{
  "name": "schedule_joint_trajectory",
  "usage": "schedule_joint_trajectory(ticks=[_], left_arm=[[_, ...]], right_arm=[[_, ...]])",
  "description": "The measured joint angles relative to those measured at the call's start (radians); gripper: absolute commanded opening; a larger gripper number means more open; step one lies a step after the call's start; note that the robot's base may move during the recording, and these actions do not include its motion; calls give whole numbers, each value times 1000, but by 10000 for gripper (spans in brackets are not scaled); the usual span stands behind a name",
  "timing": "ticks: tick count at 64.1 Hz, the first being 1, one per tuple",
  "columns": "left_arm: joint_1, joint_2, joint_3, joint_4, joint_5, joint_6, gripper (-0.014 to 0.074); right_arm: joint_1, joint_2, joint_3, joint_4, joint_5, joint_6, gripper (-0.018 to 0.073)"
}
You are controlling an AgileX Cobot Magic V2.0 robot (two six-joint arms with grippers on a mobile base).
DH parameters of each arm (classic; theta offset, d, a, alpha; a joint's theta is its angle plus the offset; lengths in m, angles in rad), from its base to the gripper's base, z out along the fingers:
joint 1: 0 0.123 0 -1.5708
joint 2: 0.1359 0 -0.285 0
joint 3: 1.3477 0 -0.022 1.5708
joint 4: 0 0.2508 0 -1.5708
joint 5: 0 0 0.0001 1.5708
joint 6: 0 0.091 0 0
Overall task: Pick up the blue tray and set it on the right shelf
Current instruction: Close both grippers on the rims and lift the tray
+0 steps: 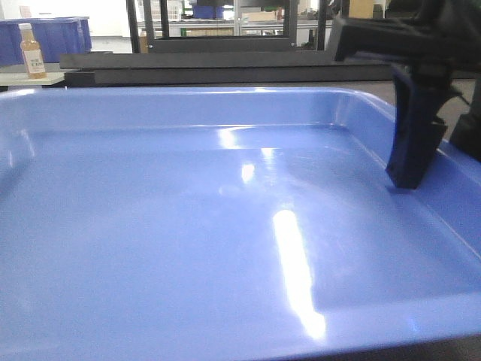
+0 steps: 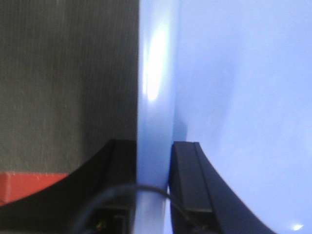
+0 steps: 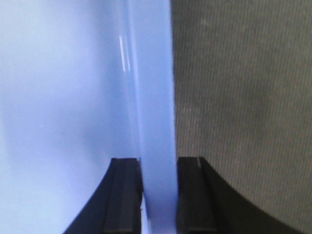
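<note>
Rims of the blue tray (image 1: 225, 226) sit clamped in my grip: left tool (image 2: 153, 146) pinches its left rim, right tool (image 3: 158, 161) its right rim, with dark desk (image 3: 243, 97) showing past each rim.

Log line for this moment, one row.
blue tray: empty, gripped both sides | left claw: shut on rim | right claw: shut on rim

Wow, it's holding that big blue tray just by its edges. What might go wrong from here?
The left gripper and right gripper each pinch only the thin, glossy rim of the blue tray, so it may slip out. If the two arms move unevenly, the tray could twist or tilt. The tray also fills most of the front view, so anything in its way may be hard to see.
</note>
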Motion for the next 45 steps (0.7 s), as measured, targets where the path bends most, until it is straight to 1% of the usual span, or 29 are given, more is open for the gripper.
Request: schedule_joint_trajectory(ticks=[12, 38, 45], left_arm=[[0, -12, 25, 0, -33, -2, 105], [0, -12, 25, 3, -47, -2, 104], [0, -12, 26, 4, -51, -2, 53]], right_arm=[[5, -15, 9, 0, 0, 3, 168], [5, -15, 9, 0, 0, 7, 168], [5, -15, 9, 0, 0, 7, 168]])
